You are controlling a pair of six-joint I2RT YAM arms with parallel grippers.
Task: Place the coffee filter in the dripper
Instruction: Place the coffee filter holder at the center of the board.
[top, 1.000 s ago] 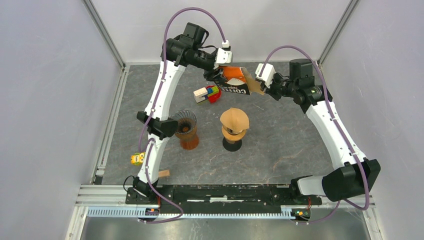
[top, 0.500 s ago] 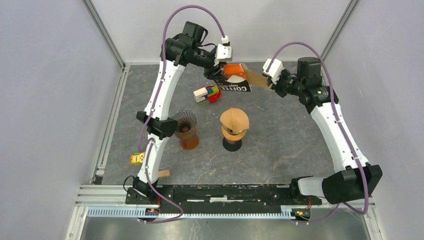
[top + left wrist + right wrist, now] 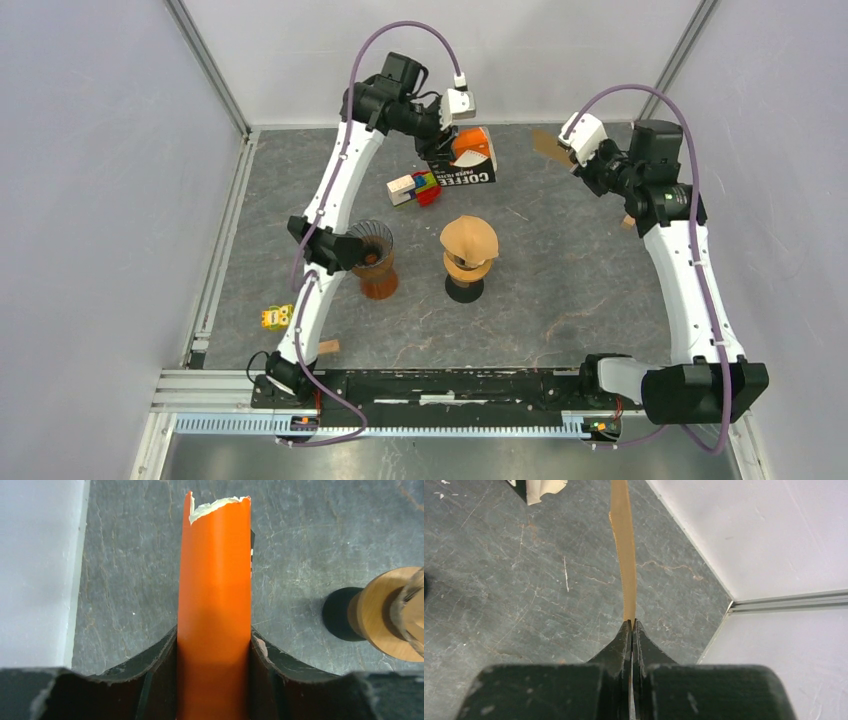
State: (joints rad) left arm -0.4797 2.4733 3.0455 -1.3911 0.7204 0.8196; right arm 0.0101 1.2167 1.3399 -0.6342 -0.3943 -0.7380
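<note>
Grey stone-patterned bench [image 3: 560, 300], white walls all round, and we're partway through this one. Left tool [image 3: 452, 142] is clamping the orange filter pack [image 3: 472, 158]. "COFFEE" is showing in white on its black band, and the smaller print under it is too tiny to read. Right tool [image 3: 631, 626] is pinching tight on a single brown paper filter [image 3: 623, 555], dangling it in the air to the right of the pack, well apart from it. So one filter is out, but nothing's seated yet. Nearer the arm bases than the pack, the ribbed glass dripper [image 3: 370, 243] is looking empty, while a second dripper [image 3: 469, 245] is already wearing a paper. Carrying over and dropping in are what's remaining, by my reading.
</note>
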